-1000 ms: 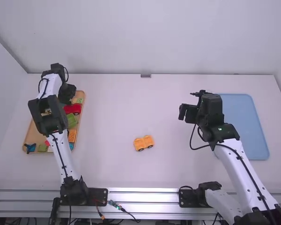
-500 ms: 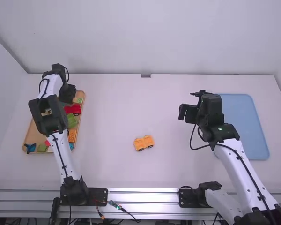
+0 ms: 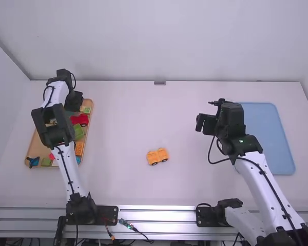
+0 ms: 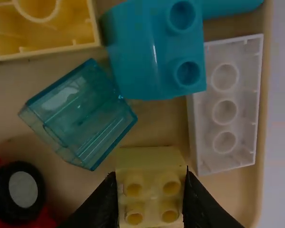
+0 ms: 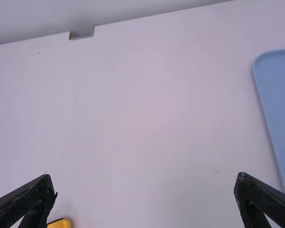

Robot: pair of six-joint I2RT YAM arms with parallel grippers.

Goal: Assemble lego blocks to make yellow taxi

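Yellow plastic is what your left end effector [image 4: 150,178] has clamped, a small studded block [image 4: 150,160] pinched side to side between its fingers over the wooden tray [image 3: 91,121], at the left of the high view. Your right end effector [image 5: 145,183] has its fingers wide apart with nothing between them, above the bench [image 3: 118,128] right of centre. The orange wheeled base [image 3: 157,156] sits on its wheels just below the middle of that same view, well apart from both arms. Watch the lift: the white block [image 4: 206,128] lies close beside your grip and the clear teal block [image 4: 83,118] is near too, so a sideways drift could knock or drag either one. A hold that is off-centre might let the piece twist, and its studs would then meet the base crooked. Pressing down with nobody steadying the base could send it rolling, since it stands on wheels on smooth bench; I'd bring the right arm in to brace it. Around you, the bench is pale and matt, with a blue tray [image 3: 269,138] at the right, a plain white wall [image 3: 159,41] behind, and a metal rail [image 3: 156,214] along the near edge.
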